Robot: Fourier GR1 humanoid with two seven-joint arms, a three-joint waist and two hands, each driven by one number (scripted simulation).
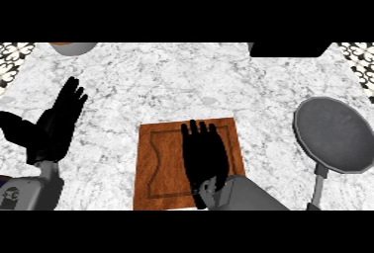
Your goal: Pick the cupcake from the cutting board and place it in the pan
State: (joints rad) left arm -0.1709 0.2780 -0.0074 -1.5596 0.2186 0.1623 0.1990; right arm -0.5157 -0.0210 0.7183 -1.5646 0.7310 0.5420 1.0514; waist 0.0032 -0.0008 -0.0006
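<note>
No cupcake can be made out anywhere; the middle of the cutting board [157,163] is covered by the right hand [202,158], so whatever's under it is hidden. Right of that hand, the pan [335,134] handle is cut off at the lower edge. A grey bowl [71,48], far above the left hand [57,123], is clipped too.

Counter: we see a white and grey marbled top [182,79] filling most of the view.
Corners: patterned black-and-white tiling [15,54] shows at both upper sides.
Far edge: we make out a dark block [288,49] and a grey bowl [71,48].
</note>
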